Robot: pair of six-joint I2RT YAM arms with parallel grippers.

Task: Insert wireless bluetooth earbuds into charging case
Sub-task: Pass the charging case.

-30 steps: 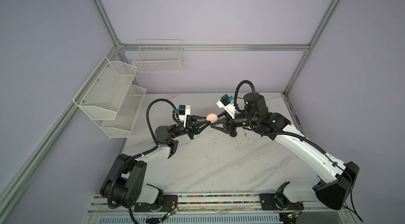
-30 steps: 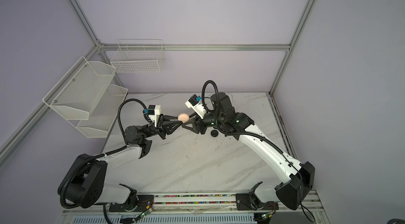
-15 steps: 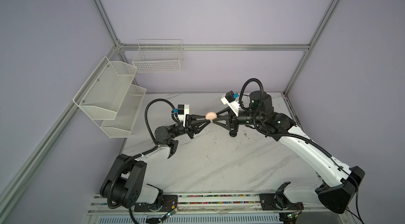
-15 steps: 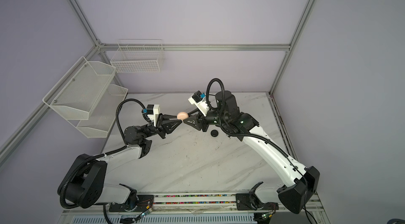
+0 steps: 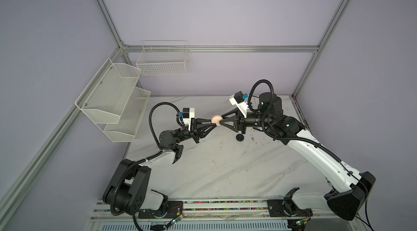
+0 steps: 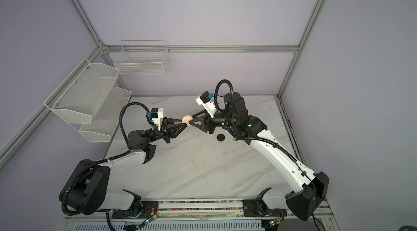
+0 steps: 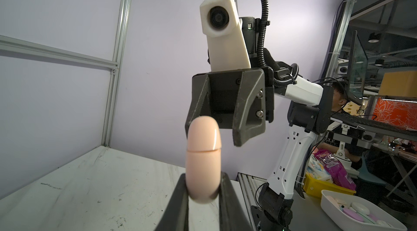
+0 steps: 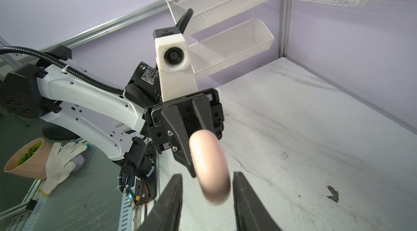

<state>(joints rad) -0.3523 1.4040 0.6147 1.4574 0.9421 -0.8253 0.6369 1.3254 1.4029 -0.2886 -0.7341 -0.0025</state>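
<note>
Pink-beige rounded plastic charging case [image 7: 203, 157], seam closed, hangs mid-air in the left gripper [image 5: 212, 122], whose fingers clamp its broad faces. The right gripper [image 8: 206, 187] straddles the other end, fingers [image 8: 171, 196] parted, a gap on each side. Step: likely opening the lid; next, the right closes on the lid half. Beyond, a black round puck-shaped case [image 5: 239, 137] lies on the white marble table [image 5: 225, 169]. Earbuds not visible.

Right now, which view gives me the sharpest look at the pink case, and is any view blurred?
Left wrist view: pink case sharp, seam visible, thin glare streak. Right wrist view: it is soft and smeared. Both top views: tiny, seam not readable.
</note>
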